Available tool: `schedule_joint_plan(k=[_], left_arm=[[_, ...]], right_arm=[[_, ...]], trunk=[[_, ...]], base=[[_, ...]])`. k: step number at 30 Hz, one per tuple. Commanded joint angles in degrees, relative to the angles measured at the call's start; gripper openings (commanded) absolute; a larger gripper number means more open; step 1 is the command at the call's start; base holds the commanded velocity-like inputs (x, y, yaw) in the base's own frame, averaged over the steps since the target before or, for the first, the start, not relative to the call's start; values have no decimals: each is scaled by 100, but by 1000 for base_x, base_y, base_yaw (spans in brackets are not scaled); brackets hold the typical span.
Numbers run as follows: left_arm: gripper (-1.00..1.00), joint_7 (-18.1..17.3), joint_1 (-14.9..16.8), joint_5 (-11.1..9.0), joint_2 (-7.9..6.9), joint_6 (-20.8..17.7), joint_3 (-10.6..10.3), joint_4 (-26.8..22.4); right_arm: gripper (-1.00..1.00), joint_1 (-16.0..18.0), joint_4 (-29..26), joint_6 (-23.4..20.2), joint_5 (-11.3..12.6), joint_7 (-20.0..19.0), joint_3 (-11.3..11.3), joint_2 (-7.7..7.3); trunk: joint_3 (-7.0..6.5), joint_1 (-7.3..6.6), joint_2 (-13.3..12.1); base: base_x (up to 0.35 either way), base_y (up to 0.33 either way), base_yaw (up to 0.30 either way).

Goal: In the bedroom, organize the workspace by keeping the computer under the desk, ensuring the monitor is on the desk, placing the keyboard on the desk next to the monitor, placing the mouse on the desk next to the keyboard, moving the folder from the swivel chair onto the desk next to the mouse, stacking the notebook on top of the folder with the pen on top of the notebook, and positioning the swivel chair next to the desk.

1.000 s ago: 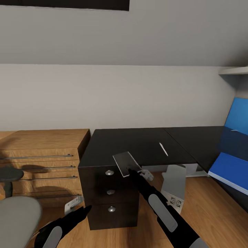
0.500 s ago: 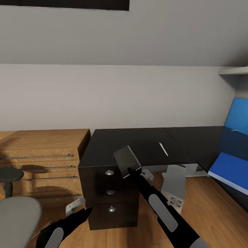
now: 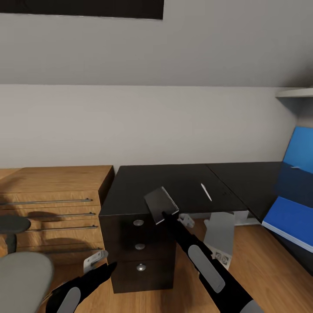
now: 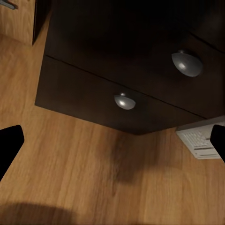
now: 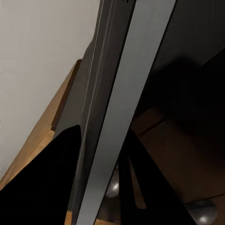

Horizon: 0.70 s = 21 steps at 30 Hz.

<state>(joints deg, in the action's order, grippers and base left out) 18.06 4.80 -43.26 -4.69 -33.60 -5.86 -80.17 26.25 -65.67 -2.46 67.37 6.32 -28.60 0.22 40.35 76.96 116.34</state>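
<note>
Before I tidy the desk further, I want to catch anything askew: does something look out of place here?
Yes. The notebook is tilted in the air in the right gripper, not flat on the blue folder. The pen lies alone on the desk, apart from both.

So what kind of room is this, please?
Probably a home office corner or a bedroom workspace: an L-shaped black desk with a drawer unit, a wooden drawer chest beside it, and a grey swivel chair.

Glossy black desk, grey notebook, white pen — bright blue folder
</note>
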Motion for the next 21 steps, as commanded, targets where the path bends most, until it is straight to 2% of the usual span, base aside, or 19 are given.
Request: schedule_joint_plan(k=[1,11,16,19,20,21], left_arm=[[100,57,4,-60,-5,-6,-12,-6],[100,65,0,-60,15,-6,-23,8],[100,56,3,-58,102,-6,-27,50],[100,44,3,-45,167,5,-52,252],[100,42,2,-42,176,8,-73,323],[100,40,3,-21,197,22,-331,704]], right_arm=[[-100,3,-13,-12,31,39,-4,-5],[-100,-2,-173,-8,31,58,-5,-91],[-100,-6,-352,-4,31,72,-5,-159],[-100,-11,-447,-7,31,77,-5,-198],[-100,-12,-468,-7,31,78,-5,-214],[-100,-13,-540,-8,46,79,-5,-319]], trunk=[[-12,-23,-38],[-192,-243,-440],[-281,-353,-640],[-335,-419,-760],[-353,-441,-801],[-371,-463,-841]], base=[[0,0,0],[0,0,0],[0,0,-9],[0,0,-126],[0,0,-186],[0,0,-242]])
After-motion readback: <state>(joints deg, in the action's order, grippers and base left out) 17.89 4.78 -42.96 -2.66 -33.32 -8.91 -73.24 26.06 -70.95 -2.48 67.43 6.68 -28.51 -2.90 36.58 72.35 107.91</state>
